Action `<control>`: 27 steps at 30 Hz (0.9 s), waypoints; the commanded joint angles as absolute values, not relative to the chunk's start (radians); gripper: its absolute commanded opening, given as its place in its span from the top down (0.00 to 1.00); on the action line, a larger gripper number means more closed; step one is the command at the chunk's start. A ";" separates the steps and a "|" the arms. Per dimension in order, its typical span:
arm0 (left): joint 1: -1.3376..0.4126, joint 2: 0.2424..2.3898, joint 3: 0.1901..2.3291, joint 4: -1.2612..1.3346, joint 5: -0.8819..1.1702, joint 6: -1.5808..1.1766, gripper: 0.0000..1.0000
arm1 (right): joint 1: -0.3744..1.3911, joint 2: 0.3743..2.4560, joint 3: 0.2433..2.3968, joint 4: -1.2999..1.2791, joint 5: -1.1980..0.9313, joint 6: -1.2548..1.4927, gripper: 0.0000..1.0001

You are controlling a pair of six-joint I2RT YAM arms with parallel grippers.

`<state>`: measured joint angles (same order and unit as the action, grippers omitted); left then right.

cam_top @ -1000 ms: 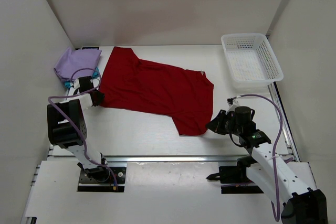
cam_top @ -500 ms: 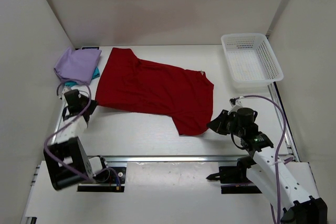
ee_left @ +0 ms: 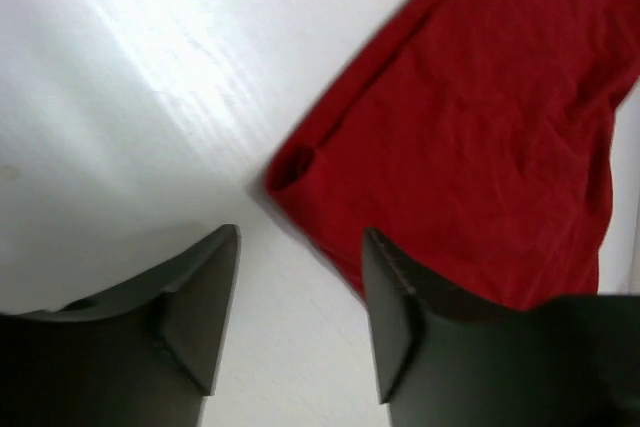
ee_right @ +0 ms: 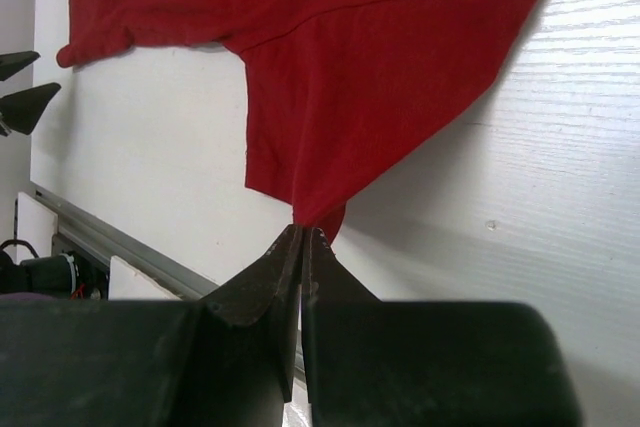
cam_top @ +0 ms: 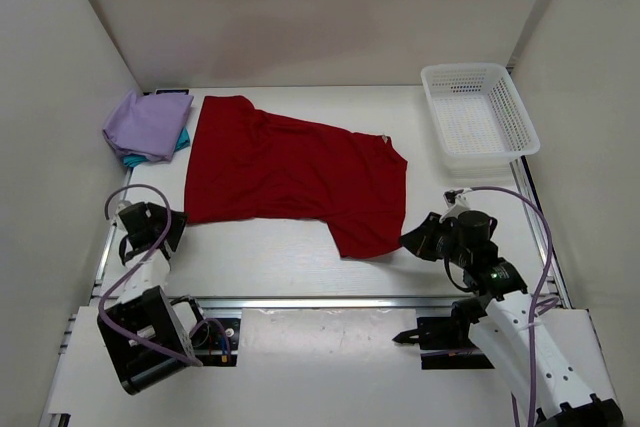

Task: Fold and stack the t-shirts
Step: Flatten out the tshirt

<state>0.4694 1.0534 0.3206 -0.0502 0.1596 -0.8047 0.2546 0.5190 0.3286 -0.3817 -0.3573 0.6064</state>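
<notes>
A deep red t-shirt (cam_top: 290, 167) lies spread flat across the middle of the table. My right gripper (cam_top: 408, 240) is shut on its near right corner; in the right wrist view the cloth (ee_right: 350, 67) rises out of the closed gripper (ee_right: 303, 232). My left gripper (cam_top: 175, 225) stands open just short of the shirt's near left corner. The left wrist view shows bare table inside the gripper (ee_left: 300, 247) and the red corner (ee_left: 295, 169) lying just beyond it. A folded lavender t-shirt (cam_top: 148, 125) rests on a teal t-shirt (cam_top: 183, 137) at the back left.
A white mesh basket (cam_top: 478, 112) stands at the back right. A metal rail (cam_top: 330, 302) runs along the near edge of the table between the arm bases. Walls close in the left, right and back sides.
My left gripper pulled the red shirt's left corner toward the near edge, then opened and let it go. The right gripper kept its grip and drew back slightly.
</notes>
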 commanded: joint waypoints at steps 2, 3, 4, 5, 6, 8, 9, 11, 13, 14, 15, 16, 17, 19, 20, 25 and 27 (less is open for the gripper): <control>0.431 1.046 0.310 0.031 0.192 -0.850 0.33 | 0.267 0.544 0.333 -0.339 -0.365 0.598 1.00; 0.437 1.074 0.305 0.050 0.215 -0.877 0.33 | 0.276 0.561 0.333 -0.334 -0.362 0.597 1.00; 0.431 1.097 0.307 0.057 0.216 -0.884 0.33 | 0.285 0.561 0.330 -0.330 -0.356 0.595 1.00; 0.420 1.106 0.310 0.066 0.218 -0.893 0.33 | 0.290 0.568 0.333 -0.325 -0.353 0.598 1.00; 0.417 1.115 0.308 0.075 0.210 -0.906 0.33 | 0.291 0.569 0.333 -0.315 -0.353 0.595 1.00; 0.402 1.126 0.313 0.083 0.186 -0.914 0.36 | 0.296 0.581 0.336 -0.310 -0.354 0.601 1.00; 0.405 1.138 0.319 0.078 0.189 -0.917 0.40 | 0.287 0.587 0.337 -0.308 -0.365 0.592 1.00; 0.400 1.154 0.327 0.066 0.189 -0.922 0.41 | 0.282 0.597 0.339 -0.305 -0.362 0.591 1.00; 0.400 1.158 0.311 0.098 0.181 -0.925 0.41 | 0.281 0.615 0.337 -0.287 -0.367 0.594 1.00; 0.396 1.175 0.313 0.100 0.169 -0.936 0.42 | 0.282 0.620 0.331 -0.285 -0.367 0.594 1.00; 0.390 1.189 0.313 0.106 0.167 -0.936 0.43 | 0.285 0.620 0.339 -0.278 -0.365 0.594 1.00; 0.391 1.207 0.322 0.121 0.163 -0.943 0.47 | 0.291 0.621 0.337 -0.278 -0.362 0.594 1.00; 0.387 1.230 0.325 0.133 0.164 -0.946 0.50 | 0.296 0.624 0.342 -0.279 -0.362 0.594 1.00; 0.393 1.259 0.328 0.173 0.172 -0.965 0.59 | 0.296 0.624 0.342 -0.288 -0.351 0.594 1.00; 0.387 1.281 0.336 0.187 0.167 -0.962 0.65 | 0.292 0.621 0.348 -0.287 -0.350 0.594 1.00; 0.364 1.322 0.402 0.195 0.175 -0.951 1.00 | 0.291 0.626 0.432 -0.342 -0.287 0.575 1.00; 0.331 1.274 0.470 0.157 0.164 -0.924 1.00 | 0.288 0.627 0.492 -0.376 -0.243 0.563 1.00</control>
<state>0.3649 1.3258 0.3759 0.1532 0.1722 -0.9516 0.2878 0.6331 0.3775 -0.3752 -0.3126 0.5949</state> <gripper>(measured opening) 0.026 0.007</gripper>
